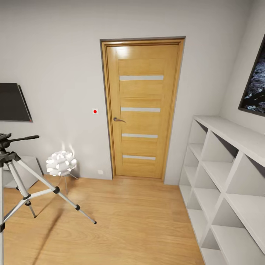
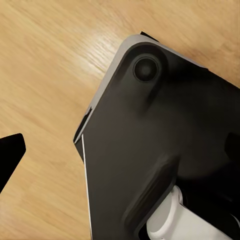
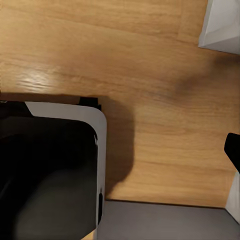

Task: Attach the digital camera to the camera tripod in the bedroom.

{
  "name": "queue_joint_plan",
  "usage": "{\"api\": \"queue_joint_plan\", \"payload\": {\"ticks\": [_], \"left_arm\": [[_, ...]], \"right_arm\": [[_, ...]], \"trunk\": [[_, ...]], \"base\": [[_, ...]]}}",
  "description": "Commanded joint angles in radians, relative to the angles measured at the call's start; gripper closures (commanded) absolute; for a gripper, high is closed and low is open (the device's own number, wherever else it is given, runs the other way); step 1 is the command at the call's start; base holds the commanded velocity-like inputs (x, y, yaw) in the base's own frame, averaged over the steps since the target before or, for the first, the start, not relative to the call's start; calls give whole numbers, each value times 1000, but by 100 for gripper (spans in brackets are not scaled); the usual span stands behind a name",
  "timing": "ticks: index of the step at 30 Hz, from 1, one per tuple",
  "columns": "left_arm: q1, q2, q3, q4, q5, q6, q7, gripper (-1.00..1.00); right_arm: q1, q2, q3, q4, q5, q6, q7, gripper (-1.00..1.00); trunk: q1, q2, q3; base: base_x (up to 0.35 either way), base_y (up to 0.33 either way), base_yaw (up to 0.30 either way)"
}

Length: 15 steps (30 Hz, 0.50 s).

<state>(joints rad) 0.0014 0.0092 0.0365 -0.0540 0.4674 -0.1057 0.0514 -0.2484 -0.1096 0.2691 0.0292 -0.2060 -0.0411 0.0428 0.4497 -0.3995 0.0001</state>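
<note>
Nearest the wrist cameras, the robot's dark base [image 2: 165, 150] sits over the wood floor [image 3: 150, 65]; both arms hang low, and both hands are open. Farther out, the camera tripod [image 1: 22, 184] stands at the left, beside the ball lamp [image 1: 60, 163], near the wooden door [image 1: 141, 110].

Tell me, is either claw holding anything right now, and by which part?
Neither claw is holding anything. Both wrist views look down at the robot's dark base and the wood floor, with no object between fingers. The camera tripod stands untouched at the left.
</note>
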Motion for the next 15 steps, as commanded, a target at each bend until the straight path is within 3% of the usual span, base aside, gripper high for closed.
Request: {"api": "queue_joint_plan", "payload": {"ticks": [1, 5, 15], "left_arm": [[0, 0, 3, -1, -3, -2, 2, -100], [0, 0, 3, -1, -3, -2, 2, -100], [0, 0, 3, -1, -3, -2, 2, -100]], "right_arm": [[-1, 1, 8, 3, -11, -4, 4, -100], [-1, 0, 7, 3, -12, -5, 2, -100], [-1, -1, 7, 3, -11, -5, 2, -100]], "trunk": [[0, -1, 0], [0, -1, 0], [0, -1, 0]], "base": [[4, -5, 0], [2, -2, 82], [0, 0, 244]]}}
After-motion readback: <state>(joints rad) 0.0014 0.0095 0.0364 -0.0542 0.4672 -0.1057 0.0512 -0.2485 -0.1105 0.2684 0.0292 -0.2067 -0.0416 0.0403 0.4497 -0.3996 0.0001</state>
